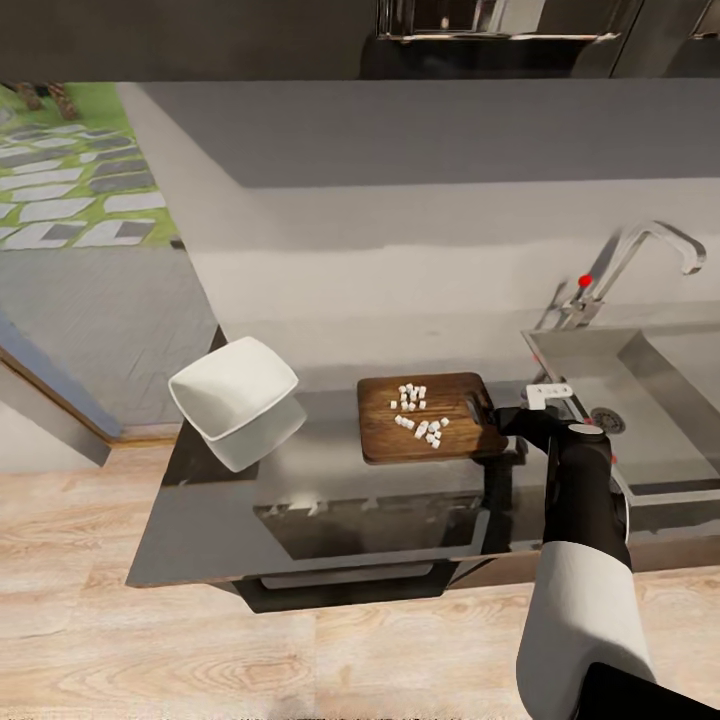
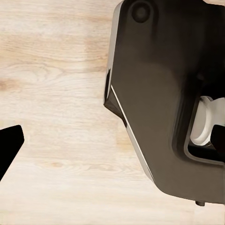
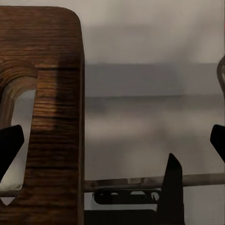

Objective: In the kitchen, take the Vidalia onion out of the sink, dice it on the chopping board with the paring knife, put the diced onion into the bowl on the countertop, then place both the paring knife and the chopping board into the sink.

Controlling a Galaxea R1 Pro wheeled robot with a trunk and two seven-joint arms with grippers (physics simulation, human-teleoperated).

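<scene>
1. The bowl sits tilted on the left part of the glossy table, well apart from the right pincer.
2. The board lies flat in the middle of the table, with white onion dice scattered over its centre.
3. The right pincer is at the board's right edge, just beside its handle slot. In the right wrist view its two dark fingertips stand wide apart, released, holding nothing; one tip lies over the slot end of the board, the other over bare table.
4. The sink is to the right of the pincer, with the tap behind it.
5. The left pincer's own fingertip shows over wooden floor; I cannot tell whether it is released or clenched.
</scene>
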